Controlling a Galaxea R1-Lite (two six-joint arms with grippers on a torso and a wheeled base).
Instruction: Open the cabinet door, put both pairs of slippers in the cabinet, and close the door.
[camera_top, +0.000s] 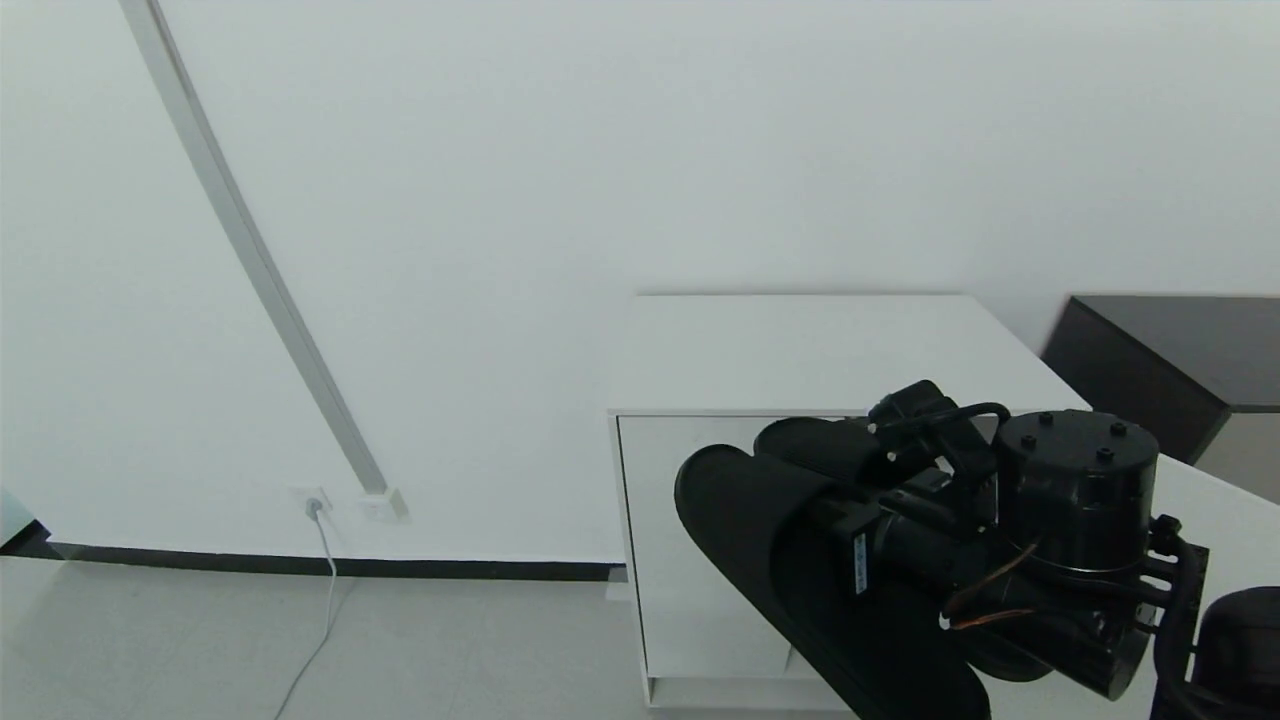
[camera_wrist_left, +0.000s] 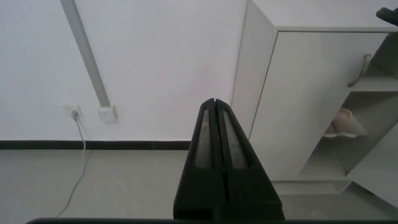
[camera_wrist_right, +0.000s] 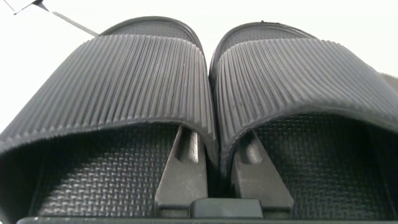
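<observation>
In front of the cabinet, level with its top, the right gripper has its jaws clenched on the black slippers. The left gripper, off the cabinet's side, has its jaws pressed together on nothing.

The right arm was matte black, with a stout cylindrical joint housing whose flat cap carried four small screws. Black cables looped along its right side, and thin copper-coloured wires showed below the housing. A small white label sat on the wrist. The left tool had two long, flat black fingers, each with a grey strip. The right tool had tapered dark-grey fingers.
</observation>
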